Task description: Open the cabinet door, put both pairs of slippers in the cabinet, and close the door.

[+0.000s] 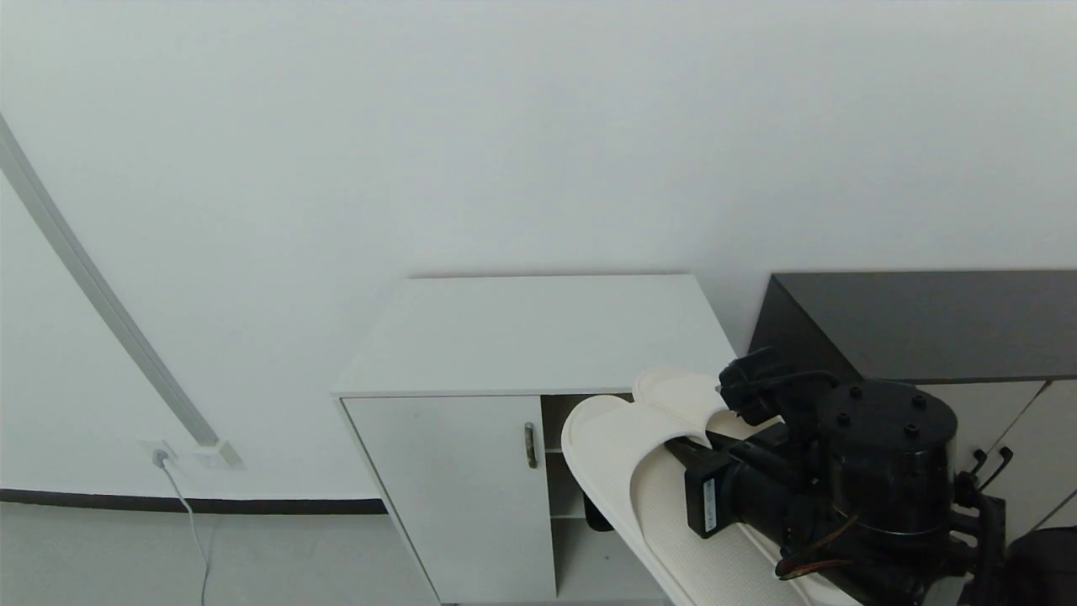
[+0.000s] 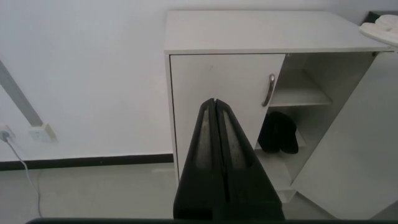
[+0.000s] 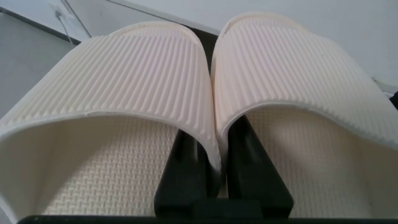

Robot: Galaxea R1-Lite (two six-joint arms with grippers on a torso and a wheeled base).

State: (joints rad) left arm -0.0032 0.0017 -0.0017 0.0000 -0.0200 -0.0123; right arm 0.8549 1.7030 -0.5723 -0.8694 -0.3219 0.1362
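Two pale ribbed slippers (image 1: 627,459) are held side by side in the air by my right gripper (image 3: 216,163), at about five o'clock in the head view, toes pointing toward ten o'clock at the white cabinet (image 1: 522,337). In the right wrist view the dark fingers (image 3: 186,171) reach into both slipper mouths and pinch the two neighbouring inner edges of the uppers together, so one grip carries the pair. I judge them light, soft and floppy, with foam-like soles that can sag or swing but will not break. The ribbed cloth should resist slipping, though a pinch on thin fabric edges could let one slipper twist or peel out if I move sharply. That shared seam near the mouths looks like the right place to hold them, since it keeps both together and leaves the toes free to go in first. The cabinet stands at six o'clock in the head view, with its left door (image 1: 454,488) closed and a small metal handle (image 1: 530,444) at that door's edge. The right door (image 2: 348,143) is swung open, showing shelves (image 2: 301,94) and a dark pair (image 2: 278,132) resting low inside, which I take to be the other slippers. My left gripper (image 2: 215,109) is empty, its fingers pressed together, aimed at the closed door. A black cabinet (image 1: 925,320) stands at three o'clock of the white one.
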